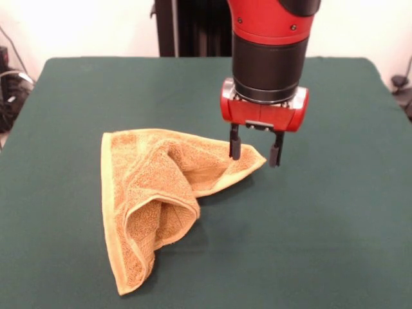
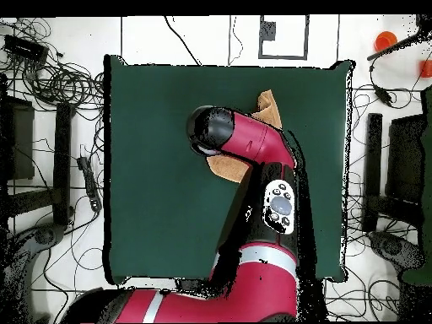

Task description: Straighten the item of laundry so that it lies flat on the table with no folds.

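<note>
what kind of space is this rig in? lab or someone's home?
Most likely a robotics lab. The red arm with its gripper works over a green-covered table holding only a crumpled orange towel, and the overhead view shows loose cables and stands all round the table.

Front view: the camera sits low and close across the table, angled slightly downward and facing the arm, which enters from the top edge. The near table edge is cut off; the far edge and a pale wall show. Overhead view: the camera looks straight down from well above, taking in the whole table, the arm reaching up from the bottom edge, and the cabled floor around. Both views share the green tabletop, the arm and the towel, half hidden in the overhead view.
</note>
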